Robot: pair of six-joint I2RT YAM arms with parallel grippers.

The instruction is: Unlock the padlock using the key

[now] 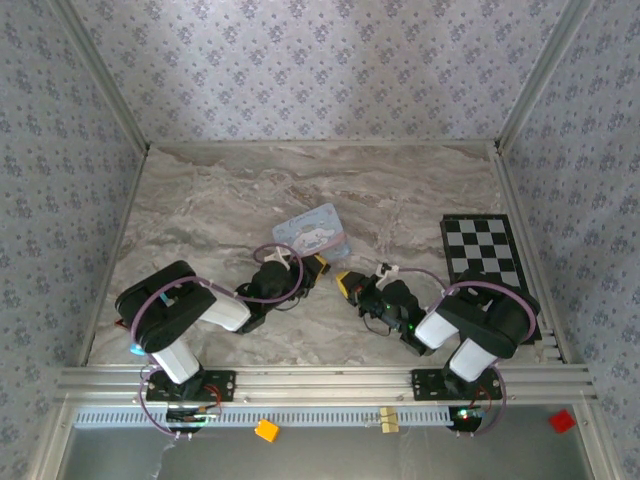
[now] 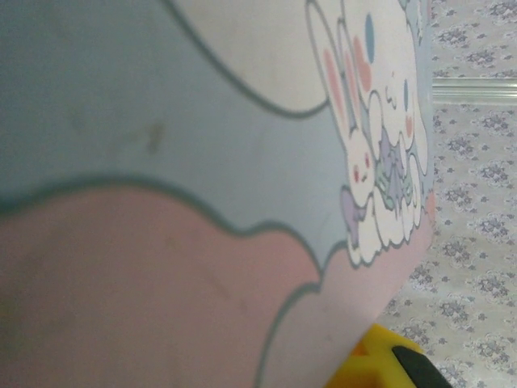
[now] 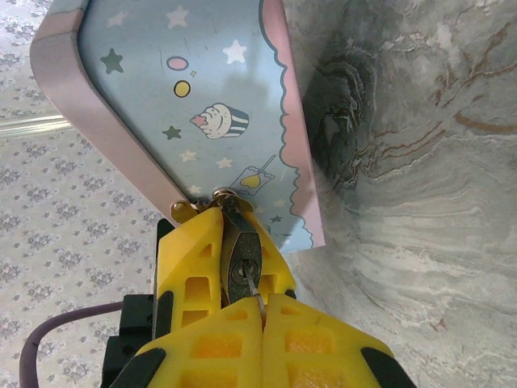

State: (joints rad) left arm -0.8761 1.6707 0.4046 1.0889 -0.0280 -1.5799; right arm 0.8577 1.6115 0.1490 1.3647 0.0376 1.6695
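The light-blue cartoon-printed case [image 1: 312, 232] stands tilted on the marble table, raised at its near edge. The tiny dark padlock [image 3: 245, 263] hangs from the metal loop [image 3: 222, 194] at the case's [image 3: 202, 97] corner. My left gripper [image 3: 241, 242] is shut on the padlock, one yellow finger on each side of it. The thin metal key [image 3: 256, 289] sits in the keyhole, its blade pinched in my shut right gripper [image 3: 262, 303]. In the top view the left gripper [image 1: 318, 266] and right gripper [image 1: 347, 283] meet tip to tip just below the case. One yellow fingertip [image 2: 380, 364] shows under the case [image 2: 242, 162].
A black-and-white checkerboard [image 1: 482, 250] lies at the right side of the table. Aluminium rails border the table at the front [image 1: 320, 380] and sides. A small yellow block [image 1: 266, 430] and a red block [image 1: 562, 421] lie below the front rail.
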